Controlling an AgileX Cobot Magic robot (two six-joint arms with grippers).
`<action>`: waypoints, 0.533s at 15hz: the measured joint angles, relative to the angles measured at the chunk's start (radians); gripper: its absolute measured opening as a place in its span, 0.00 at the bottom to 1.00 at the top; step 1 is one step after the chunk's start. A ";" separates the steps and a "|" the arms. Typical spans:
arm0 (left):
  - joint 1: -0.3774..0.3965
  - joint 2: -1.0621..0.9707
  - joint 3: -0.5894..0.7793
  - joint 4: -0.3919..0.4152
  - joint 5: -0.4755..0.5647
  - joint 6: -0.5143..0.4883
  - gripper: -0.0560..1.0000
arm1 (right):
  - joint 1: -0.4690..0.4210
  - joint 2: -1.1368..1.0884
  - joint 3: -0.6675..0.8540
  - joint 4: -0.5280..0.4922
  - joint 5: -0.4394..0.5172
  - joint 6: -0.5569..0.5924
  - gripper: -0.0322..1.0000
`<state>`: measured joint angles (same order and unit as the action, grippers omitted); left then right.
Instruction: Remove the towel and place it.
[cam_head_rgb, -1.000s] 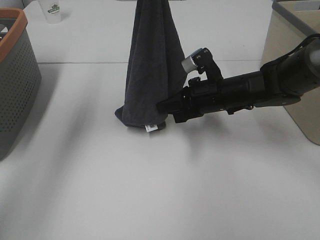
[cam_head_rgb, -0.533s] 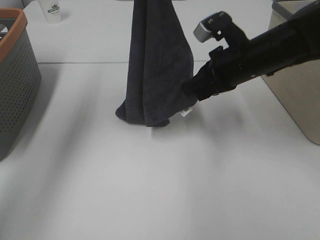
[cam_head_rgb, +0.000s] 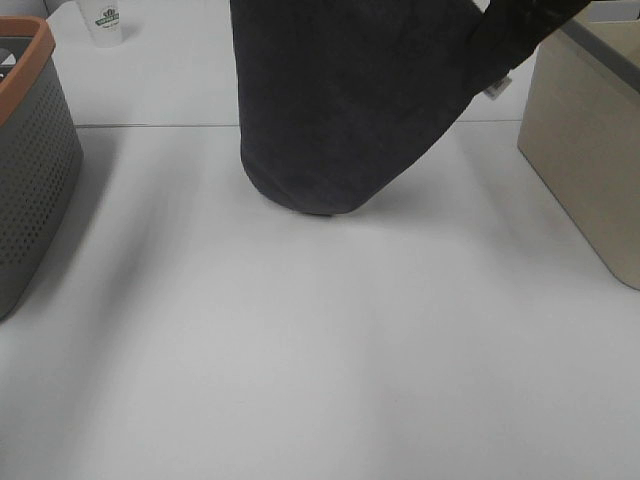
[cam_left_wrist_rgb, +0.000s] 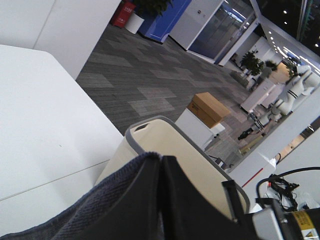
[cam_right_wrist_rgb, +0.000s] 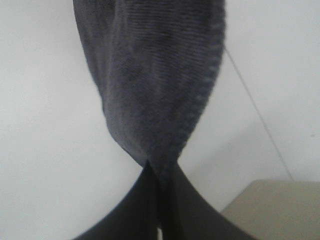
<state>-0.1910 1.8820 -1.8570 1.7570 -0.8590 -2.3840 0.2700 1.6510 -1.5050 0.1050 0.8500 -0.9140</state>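
Note:
The dark grey towel (cam_head_rgb: 340, 100) hangs spread wide over the table's back middle. Its lower edge sags in a curve down to the table surface; whether it touches I cannot tell. A small white tag (cam_head_rgb: 493, 90) shows at its upper right corner. My right arm (cam_head_rgb: 530, 20) comes in from the top right. In the right wrist view my right gripper (cam_right_wrist_rgb: 160, 172) is shut on a bunched corner of the towel (cam_right_wrist_rgb: 150, 75). My left gripper (cam_left_wrist_rgb: 162, 162) is also shut, and the towel (cam_left_wrist_rgb: 100, 210) trails from its tips. In the high view it is above the picture.
A grey perforated basket with an orange rim (cam_head_rgb: 30, 170) stands at the left edge. A beige bin (cam_head_rgb: 590, 150) with a grey rim stands at the right, also seen in the left wrist view (cam_left_wrist_rgb: 175, 145). A paper cup (cam_head_rgb: 105, 20) sits at the back left.
My right gripper has climbed up and to the right with the tagged corner. The towel, a narrow hanging column before, is now stretched wide, and its bottom has lifted from its heap on the table.

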 joint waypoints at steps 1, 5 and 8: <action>0.007 -0.001 0.006 0.000 0.001 -0.004 0.05 | 0.000 0.000 -0.024 -0.023 0.011 0.001 0.05; 0.013 -0.047 0.210 -0.002 0.187 -0.021 0.05 | 0.000 0.000 -0.155 -0.160 -0.045 0.001 0.05; 0.013 -0.060 0.279 -0.005 0.349 -0.028 0.05 | 0.001 0.025 -0.156 -0.165 -0.207 0.001 0.05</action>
<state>-0.1780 1.8220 -1.5780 1.7520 -0.5100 -2.4120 0.2710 1.6760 -1.6610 -0.0600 0.6430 -0.9130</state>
